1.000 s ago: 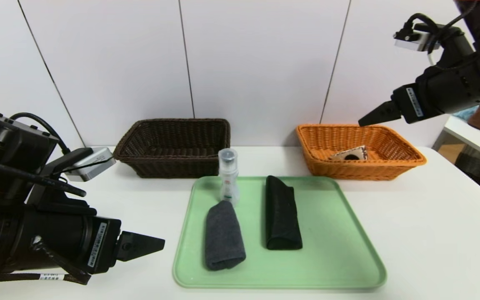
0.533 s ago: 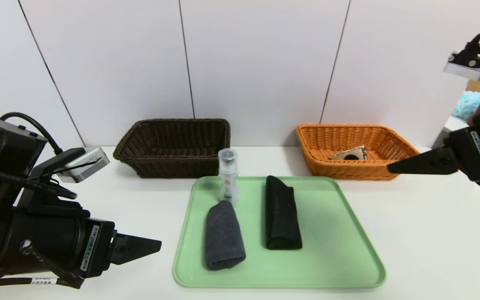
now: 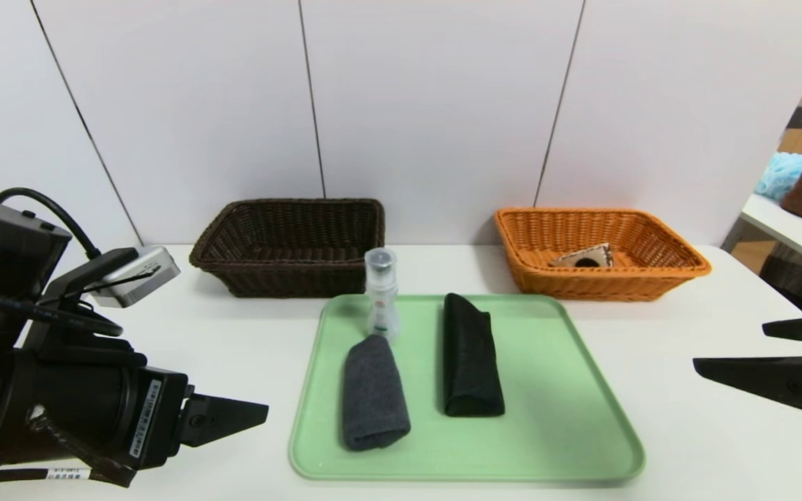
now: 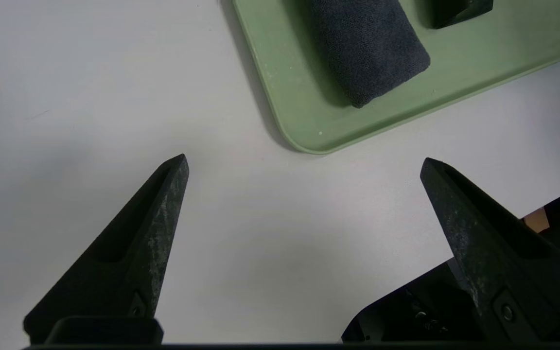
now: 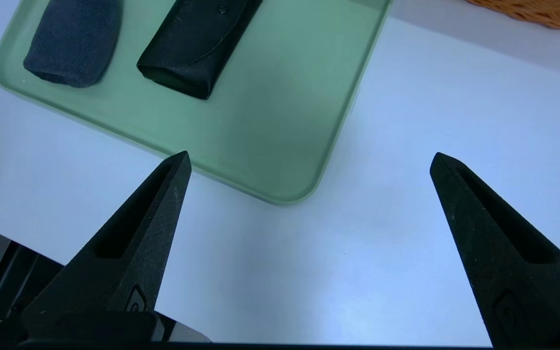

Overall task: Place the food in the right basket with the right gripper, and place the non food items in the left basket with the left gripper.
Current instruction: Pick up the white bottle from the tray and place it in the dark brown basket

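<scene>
Over the bench's right part, we note the right gripper (image 3: 728,351) has withdrawn from the orange wicker basket (image 3: 679,277), wide open, empty; left gripper (image 3: 265,415) open, empty too.

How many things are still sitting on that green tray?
3. A clear spray bottle stands at the far left of the green tray. A rolled grey cloth lies in front of it, touching it. A black case lies in the middle. Nothing seems hidden.

Black left gripper (image 4: 304,163) low at near left, fingers spread; black right gripper (image 5: 309,158) low at right, likewise spread.
</scene>
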Controlling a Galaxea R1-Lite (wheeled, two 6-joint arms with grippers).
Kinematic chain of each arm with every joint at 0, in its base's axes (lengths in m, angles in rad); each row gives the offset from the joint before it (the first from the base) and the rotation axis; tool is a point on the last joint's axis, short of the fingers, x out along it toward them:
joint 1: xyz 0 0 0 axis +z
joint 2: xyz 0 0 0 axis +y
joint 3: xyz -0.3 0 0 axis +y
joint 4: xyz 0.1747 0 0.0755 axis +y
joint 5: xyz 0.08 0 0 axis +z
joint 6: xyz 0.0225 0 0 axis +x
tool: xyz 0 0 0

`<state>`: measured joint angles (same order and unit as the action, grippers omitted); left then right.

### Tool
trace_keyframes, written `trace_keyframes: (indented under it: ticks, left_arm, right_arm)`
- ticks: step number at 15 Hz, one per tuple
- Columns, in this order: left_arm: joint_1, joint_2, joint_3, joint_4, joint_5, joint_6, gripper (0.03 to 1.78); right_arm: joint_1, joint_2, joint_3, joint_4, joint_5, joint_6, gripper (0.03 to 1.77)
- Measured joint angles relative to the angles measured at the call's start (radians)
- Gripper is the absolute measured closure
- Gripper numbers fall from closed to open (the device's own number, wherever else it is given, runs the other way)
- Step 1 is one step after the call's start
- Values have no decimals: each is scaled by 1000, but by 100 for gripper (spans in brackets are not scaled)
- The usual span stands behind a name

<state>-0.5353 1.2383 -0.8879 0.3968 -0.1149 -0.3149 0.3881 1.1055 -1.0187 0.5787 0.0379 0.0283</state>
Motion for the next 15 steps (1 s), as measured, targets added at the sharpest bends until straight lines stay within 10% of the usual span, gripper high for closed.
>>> trace_keyframes:
  ticks: [8, 15]
  left_arm:
    - [-157, 89, -110, 21, 96, -127, 12]
    - [-239, 364, -482, 266, 189, -324, 12]
  right_arm:
    - [-1, -52, 57, -2, 3, 3, 11]
    - [0, -60, 84, -3, 3, 3, 11]
